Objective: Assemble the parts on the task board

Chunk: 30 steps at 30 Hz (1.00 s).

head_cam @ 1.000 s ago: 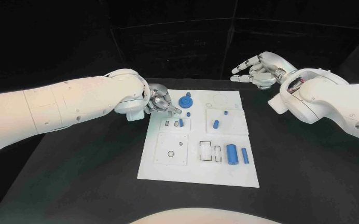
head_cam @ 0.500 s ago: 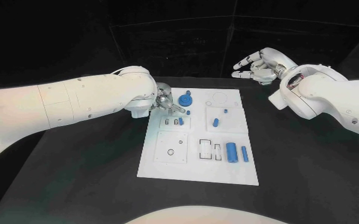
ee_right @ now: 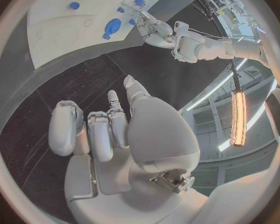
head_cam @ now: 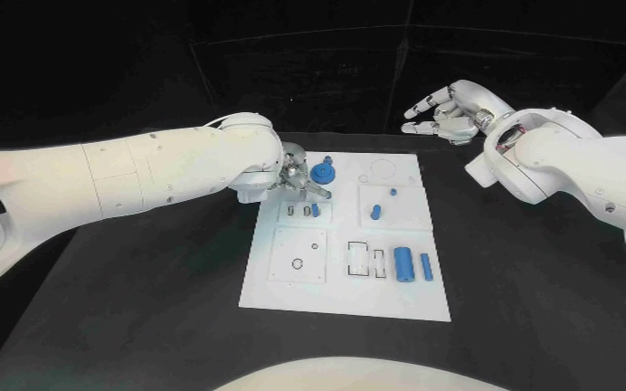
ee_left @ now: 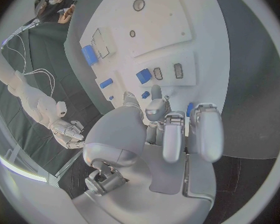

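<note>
Two white arms reach over the black tabletop (head_cam: 144, 300), which carries the white task board (head_cam: 342, 296) lying flat at its middle. The left arm (head_cam: 144, 174) comes in across the near left and ends at the board's far left corner; the right arm (head_cam: 561, 169) stands off beyond the board's far right corner.

On the board, a large blue cylinder (head_cam: 404, 265) lies in the near right part, with a slimmer blue rod (head_cam: 427, 267) just beside it on the right. Farther back, a round blue gear-like part (head_cam: 322, 172) sits close to the far left corner. A short blue peg (head_cam: 375, 213) lies near the middle, and a smaller blue piece (head_cam: 392, 194) lies just beyond it. A small blue block (head_cam: 316, 211) sits in a row of slots at the left.

The left hand (head_cam: 294, 180) hovers low over the board beside the gear-like part, fingers curled downward toward the surface; whether it grips anything I cannot tell, since the left wrist view shows the fingertips (ee_left: 157, 92) bunched just above the board. The right hand (head_cam: 443, 119) is raised clear of the tabletop, released, its fingers apart and holding nothing.
</note>
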{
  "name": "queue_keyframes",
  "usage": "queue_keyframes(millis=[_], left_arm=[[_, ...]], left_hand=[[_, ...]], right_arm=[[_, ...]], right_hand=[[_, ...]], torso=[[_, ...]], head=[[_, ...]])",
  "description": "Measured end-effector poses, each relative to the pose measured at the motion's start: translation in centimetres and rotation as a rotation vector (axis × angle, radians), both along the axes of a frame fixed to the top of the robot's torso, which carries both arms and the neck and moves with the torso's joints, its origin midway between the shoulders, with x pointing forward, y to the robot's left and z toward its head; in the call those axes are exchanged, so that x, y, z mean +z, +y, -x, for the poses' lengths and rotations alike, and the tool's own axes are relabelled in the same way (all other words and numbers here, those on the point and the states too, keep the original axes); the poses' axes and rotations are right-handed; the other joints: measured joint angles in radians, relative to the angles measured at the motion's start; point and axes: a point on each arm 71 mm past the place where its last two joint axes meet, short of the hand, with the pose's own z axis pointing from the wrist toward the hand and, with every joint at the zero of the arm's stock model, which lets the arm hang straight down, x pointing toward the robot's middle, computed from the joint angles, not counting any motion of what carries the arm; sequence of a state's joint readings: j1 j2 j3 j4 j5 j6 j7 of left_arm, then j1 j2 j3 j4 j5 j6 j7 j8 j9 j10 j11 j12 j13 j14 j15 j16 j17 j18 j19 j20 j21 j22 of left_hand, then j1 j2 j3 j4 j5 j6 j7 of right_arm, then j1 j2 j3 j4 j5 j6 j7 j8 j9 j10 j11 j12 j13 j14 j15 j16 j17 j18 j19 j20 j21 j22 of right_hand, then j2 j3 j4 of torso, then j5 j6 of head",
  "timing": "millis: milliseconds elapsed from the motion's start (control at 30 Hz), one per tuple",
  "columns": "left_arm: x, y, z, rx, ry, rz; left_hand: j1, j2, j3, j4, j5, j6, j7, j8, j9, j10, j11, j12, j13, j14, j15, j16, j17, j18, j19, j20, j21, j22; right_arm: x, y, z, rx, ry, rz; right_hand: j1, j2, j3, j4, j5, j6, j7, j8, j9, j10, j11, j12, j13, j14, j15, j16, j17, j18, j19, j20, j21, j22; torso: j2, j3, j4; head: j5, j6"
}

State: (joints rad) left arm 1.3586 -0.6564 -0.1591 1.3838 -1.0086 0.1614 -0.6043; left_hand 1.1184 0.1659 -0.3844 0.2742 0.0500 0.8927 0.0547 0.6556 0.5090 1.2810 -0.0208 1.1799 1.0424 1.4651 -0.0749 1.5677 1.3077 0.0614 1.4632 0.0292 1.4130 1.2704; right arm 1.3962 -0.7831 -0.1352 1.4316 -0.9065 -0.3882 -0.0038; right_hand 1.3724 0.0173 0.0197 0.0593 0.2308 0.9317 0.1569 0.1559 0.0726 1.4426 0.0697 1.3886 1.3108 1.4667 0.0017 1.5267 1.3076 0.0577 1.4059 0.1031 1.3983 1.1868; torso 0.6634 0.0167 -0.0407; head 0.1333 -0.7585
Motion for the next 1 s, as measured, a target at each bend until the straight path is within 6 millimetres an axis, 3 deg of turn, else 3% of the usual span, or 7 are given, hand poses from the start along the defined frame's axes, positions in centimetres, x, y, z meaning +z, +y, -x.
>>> queue_keyframes(millis=[133,233,267,333,467,633,1000], left_arm=[[0.0,-0.1,-0.1,-0.007,0.003,-0.012],[-0.1,-0.1,-0.2,-0.011,0.005,-0.022],[-0.1,-0.1,-0.2,-0.013,0.006,-0.025],[-0.1,-0.2,-0.2,-0.017,0.008,-0.030],[-0.1,-0.6,-0.2,-0.030,0.013,-0.039],[-0.3,-1.1,-0.2,-0.044,0.021,-0.049],[-0.9,-1.5,-0.3,-0.060,0.041,-0.074]], left_hand=[[0.000,0.000,0.002,-0.002,0.000,-0.005,-0.001,0.000,0.002,-0.007,0.003,-0.003,-0.006,0.000,0.000,0.000,0.000,0.000,0.000,0.000,-0.005,-0.006],[0.009,-0.001,0.003,-0.003,0.000,-0.007,0.000,0.004,0.004,-0.007,0.003,-0.003,-0.006,0.000,0.000,0.000,0.000,0.000,0.000,0.000,-0.005,-0.006],[0.009,-0.001,0.003,-0.003,0.000,-0.007,0.000,0.004,0.004,-0.007,0.003,-0.003,-0.007,0.000,0.000,0.000,0.000,0.000,0.000,0.000,-0.005,-0.006],[0.009,-0.001,0.003,-0.003,0.000,-0.007,0.000,0.004,0.004,-0.007,0.003,-0.003,-0.008,0.000,0.000,0.000,0.000,0.000,0.000,0.000,-0.005,-0.007],[0.009,-0.001,0.003,-0.003,0.000,-0.007,0.000,0.004,0.004,-0.007,0.003,-0.003,-0.008,0.000,0.000,0.000,0.000,0.000,0.000,0.000,-0.005,-0.008],[0.013,0.004,0.005,-0.005,0.000,-0.007,0.000,0.004,0.006,-0.007,0.003,-0.003,-0.008,0.000,0.000,0.000,0.000,0.000,0.000,0.000,-0.005,-0.008],[0.018,0.008,0.010,-0.010,0.000,-0.010,-0.003,0.004,0.008,-0.007,0.003,-0.003,-0.008,0.000,0.000,0.000,0.000,0.000,0.000,0.000,-0.005,-0.008]], right_arm=[[0.0,0.1,0.0,0.004,-0.006,0.009],[0.0,0.2,-0.1,0.003,-0.010,0.015],[0.0,0.2,-0.1,0.003,-0.011,0.016],[0.0,0.3,-0.2,0.003,-0.013,0.017],[0.0,0.5,-0.3,0.005,-0.016,0.017],[0.0,0.7,-0.4,0.007,-0.020,0.015],[0.1,0.8,-0.4,0.007,-0.025,0.010]], right_hand=[[0.000,0.000,-0.003,0.003,0.000,-0.014,0.001,0.000,-0.002,-0.042,0.004,-0.050,0.003,0.000,0.000,-0.041,0.000,0.021,-0.037,0.000,-0.040,-0.069],[0.013,-0.001,-0.002,0.004,0.000,-0.036,0.004,0.000,-0.003,-0.219,-0.001,-0.327,-0.178,-0.015,-0.008,-0.250,-0.022,0.081,-0.182,-0.004,-0.234,-0.373],[0.024,0.001,0.004,0.009,0.000,-0.039,0.004,0.004,-0.003,-0.299,0.001,-0.461,-0.285,-0.053,-0.009,-0.369,-0.093,0.103,-0.250,-0.004,-0.341,-0.521],[0.036,-0.004,0.014,0.020,0.004,-0.042,0.006,0.007,-0.003,-0.388,0.006,-0.645,-0.439,-0.134,-0.006,-0.628,-0.266,0.122,-0.313,-0.001,-0.495,-0.687],[0.054,-0.014,0.028,0.043,0.004,-0.049,0.014,0.015,-0.003,-0.416,0.009,-0.745,-0.555,-0.188,0.002,-0.921,-0.445,0.121,-0.298,0.004,-0.637,-0.793],[0.064,-0.025,0.033,0.050,0.004,-0.050,0.015,0.018,-0.003,-0.416,0.009,-0.754,-0.593,-0.173,0.002,-0.983,-0.464,0.121,-0.265,0.006,-0.696,-0.835],[0.070,-0.030,0.036,0.058,0.004,-0.057,0.015,0.021,-0.003,-0.416,0.009,-0.754,-0.611,-0.166,0.002,-1.002,-0.464,0.121,-0.247,0.002,-0.721,-0.855]], torso=[[0.000,0.0002,0.0000],[0.000,0.0001,0.0000],[0.000,0.0002,0.0000],[0.000,0.0002,0.0000],[0.000,0.0004,0.0000],[0.000,0.0004,0.0005],[-0.001,0.0005,0.0005]], head=[[0.001,-0.003],[0.001,-0.004],[0.000,-0.004],[0.000,-0.005],[-0.001,-0.006],[-0.001,-0.010],[0.000,-0.015]])
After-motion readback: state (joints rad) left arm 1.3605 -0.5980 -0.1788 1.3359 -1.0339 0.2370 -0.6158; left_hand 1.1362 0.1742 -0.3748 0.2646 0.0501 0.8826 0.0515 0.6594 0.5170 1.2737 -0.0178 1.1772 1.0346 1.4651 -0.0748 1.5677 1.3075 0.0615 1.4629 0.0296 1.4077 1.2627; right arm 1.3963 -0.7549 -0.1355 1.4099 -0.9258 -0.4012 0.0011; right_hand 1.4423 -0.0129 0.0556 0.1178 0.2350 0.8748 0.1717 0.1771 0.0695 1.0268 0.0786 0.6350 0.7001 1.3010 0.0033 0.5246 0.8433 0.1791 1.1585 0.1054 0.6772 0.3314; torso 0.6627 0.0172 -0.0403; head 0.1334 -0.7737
